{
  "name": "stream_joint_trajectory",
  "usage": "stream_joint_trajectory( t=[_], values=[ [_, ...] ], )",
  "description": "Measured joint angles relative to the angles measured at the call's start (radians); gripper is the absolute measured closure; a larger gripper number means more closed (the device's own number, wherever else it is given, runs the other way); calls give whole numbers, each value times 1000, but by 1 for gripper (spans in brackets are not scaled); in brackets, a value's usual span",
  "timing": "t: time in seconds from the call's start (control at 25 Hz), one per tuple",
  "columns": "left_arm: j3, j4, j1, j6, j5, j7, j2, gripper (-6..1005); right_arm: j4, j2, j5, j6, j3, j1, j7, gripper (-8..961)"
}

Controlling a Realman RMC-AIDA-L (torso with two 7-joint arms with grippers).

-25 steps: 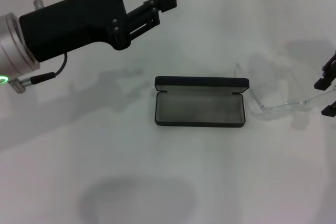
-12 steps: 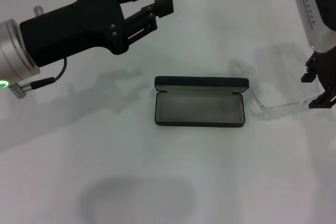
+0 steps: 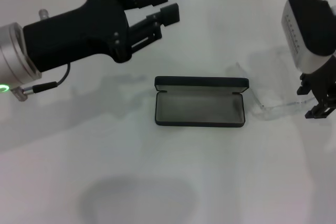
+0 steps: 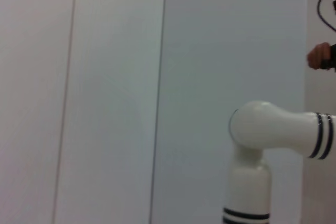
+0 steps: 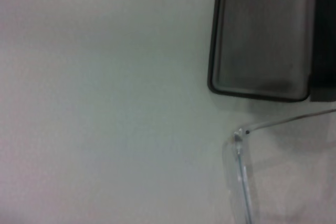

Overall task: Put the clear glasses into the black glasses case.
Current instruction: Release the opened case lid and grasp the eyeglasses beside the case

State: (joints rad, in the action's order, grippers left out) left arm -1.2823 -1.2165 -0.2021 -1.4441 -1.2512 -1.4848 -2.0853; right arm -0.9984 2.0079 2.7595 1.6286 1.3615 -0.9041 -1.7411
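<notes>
Swinging in lower over the white table (image 3: 168, 182), the right gripper (image 3: 318, 100) now hangs, fingers apart, above the clear glasses (image 3: 273, 107) lying just beside the open black glasses case (image 3: 200, 108), apparently lining up a grasp, while the left gripper (image 3: 164, 4), fingers apart, hovers far off.

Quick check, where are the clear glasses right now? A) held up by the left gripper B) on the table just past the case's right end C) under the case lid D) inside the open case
B: the clear glasses lie on the table beside the right end of the open, empty black glasses case, near the right gripper.
</notes>
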Motion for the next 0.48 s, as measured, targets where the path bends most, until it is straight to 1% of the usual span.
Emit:
stream_joint_trajectory(
  t=[0.2, 0.32, 0.48],
  values=[
    [7, 35, -22, -47, 1, 0, 4, 633, 41, 6, 6, -37, 1, -3, 18, 402],
    [24, 47, -21, -56, 2, 0, 0, 633, 64, 9, 4, -62, 7, -9, 24, 402],
    [26, 58, -18, -57, 10, 0, 0, 633, 72, 13, 1, -76, 16, -10, 24, 402]
  ],
)
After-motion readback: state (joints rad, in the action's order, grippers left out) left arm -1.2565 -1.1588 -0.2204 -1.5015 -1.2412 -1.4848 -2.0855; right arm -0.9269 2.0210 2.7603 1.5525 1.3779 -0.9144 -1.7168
